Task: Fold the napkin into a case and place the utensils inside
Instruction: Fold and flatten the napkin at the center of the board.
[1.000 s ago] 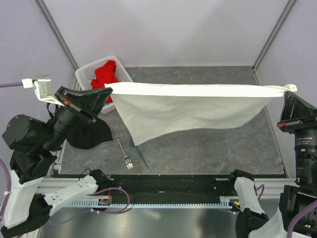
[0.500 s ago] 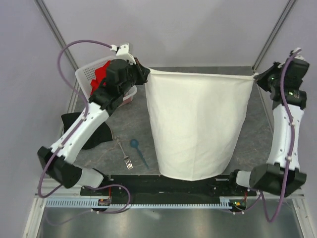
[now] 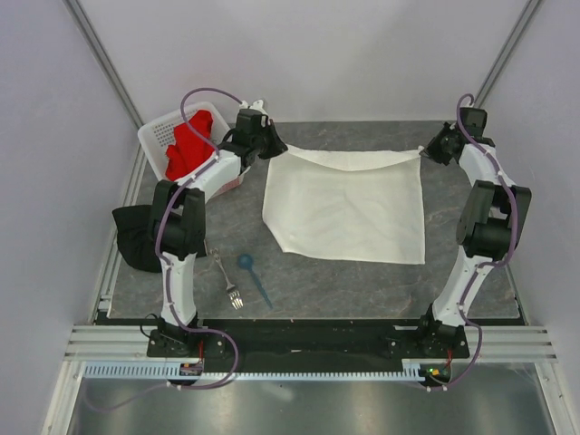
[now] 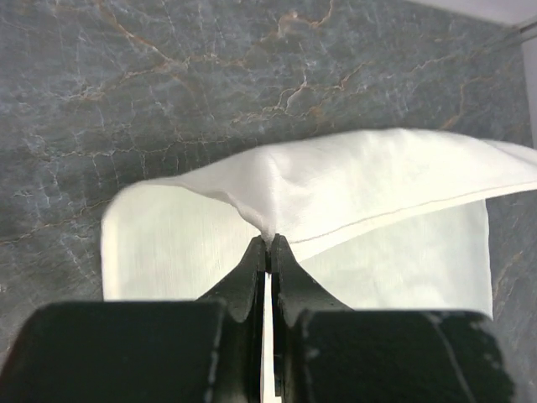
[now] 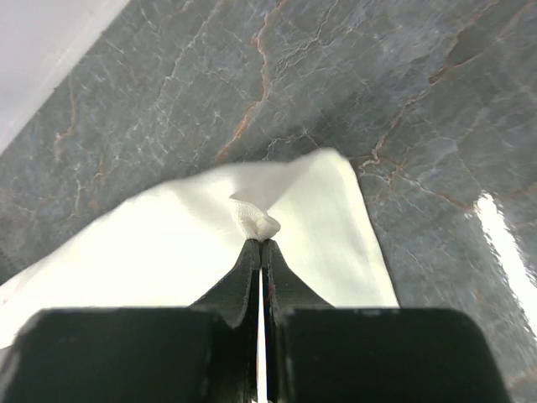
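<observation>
Two corners, two pinches: my left gripper (image 3: 272, 149) is clamped tight on the far-left corner of the napkin (image 3: 349, 204), at about 11 o'clock on the table (image 3: 362, 281). My right gripper (image 3: 426, 152) is clamped just as tight on the far-right corner, at about 1 o'clock. Each wrist view shows a small tuft of cream fabric nipped between my closed fingertips. I hold the two far corners so the far hem stays stretched between them. It is lifted a little and curls over, while the rest of the cloth lies spread flat across the middle. As I judge it, this hold lets me carry that hem toward 6 o'clock for the first fold of the case, which is not yet begun. The fork (image 3: 227, 279) and the blue spoon (image 3: 254, 276) lie side by side at about 7 o'clock, apart from the cloth, so folding should not catch them. The surface is dark grey veined stone, matte with a glare patch near my right corner. A white basket (image 3: 159, 136) with a red cloth (image 3: 188, 145) sits at 10 o'clock, a black cloth (image 3: 136, 237) at 9, and pale walls with metal posts close the room
</observation>
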Motion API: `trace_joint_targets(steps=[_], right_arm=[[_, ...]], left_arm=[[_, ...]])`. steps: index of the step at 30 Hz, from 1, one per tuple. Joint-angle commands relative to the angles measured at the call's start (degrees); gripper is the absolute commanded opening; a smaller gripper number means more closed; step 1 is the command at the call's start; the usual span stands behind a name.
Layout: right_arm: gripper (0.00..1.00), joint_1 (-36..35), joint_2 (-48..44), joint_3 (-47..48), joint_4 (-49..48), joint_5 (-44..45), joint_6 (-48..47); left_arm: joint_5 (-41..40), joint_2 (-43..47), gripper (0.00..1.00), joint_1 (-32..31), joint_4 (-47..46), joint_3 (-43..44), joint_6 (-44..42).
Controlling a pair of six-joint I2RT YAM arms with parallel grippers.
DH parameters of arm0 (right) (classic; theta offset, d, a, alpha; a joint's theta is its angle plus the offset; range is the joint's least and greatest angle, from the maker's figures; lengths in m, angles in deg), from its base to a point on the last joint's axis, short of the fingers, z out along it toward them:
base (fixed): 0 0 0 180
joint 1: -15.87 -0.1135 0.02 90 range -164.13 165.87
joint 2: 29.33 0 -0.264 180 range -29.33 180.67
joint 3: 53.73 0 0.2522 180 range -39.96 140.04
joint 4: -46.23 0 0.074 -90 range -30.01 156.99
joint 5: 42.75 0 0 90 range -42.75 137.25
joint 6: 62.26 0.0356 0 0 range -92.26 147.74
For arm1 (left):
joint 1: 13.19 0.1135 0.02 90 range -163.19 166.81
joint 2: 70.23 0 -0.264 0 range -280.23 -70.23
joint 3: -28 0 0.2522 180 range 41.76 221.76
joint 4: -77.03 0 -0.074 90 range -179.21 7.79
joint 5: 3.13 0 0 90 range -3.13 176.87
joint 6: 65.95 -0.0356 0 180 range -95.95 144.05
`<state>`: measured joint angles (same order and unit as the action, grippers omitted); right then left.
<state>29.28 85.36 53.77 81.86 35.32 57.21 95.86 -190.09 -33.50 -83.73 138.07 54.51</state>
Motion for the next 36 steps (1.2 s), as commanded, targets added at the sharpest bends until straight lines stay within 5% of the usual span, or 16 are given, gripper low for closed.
trace_joint_targets(steps=[1, 10, 19, 29, 36], right_arm=[[0.0, -0.4, 1.85, 5.23, -3.5, -1.0, -0.03], [0.0, -0.49, -3.24, 2.86, -0.08, -0.72, -1.7], [0.0, -0.58, -32.75, -0.4, 6.94, 1.28, -1.88], [0.0, -0.49, -58.07, 12.32, 16.89, 3.4, -0.65], [0.0, -0.58, -61.96, 18.41, 19.53, 6.38, -1.61]], left_arm=[[4.1, 0.06, 0.02, 0.19, -4.42, 4.06, 0.4], [5.33, 8.22, 0.02, 0.28, -3.54, 1.78, -0.4], [5.42, 36.39, 0.02, 0.28, -2.23, -3.67, -0.92], [2.35, 64.98, 0.02, 0.28, 1.99, -4.56, -2.95], [0.41, 66.86, 0.02, -0.51, 5.86, 1.07, -3.48]])
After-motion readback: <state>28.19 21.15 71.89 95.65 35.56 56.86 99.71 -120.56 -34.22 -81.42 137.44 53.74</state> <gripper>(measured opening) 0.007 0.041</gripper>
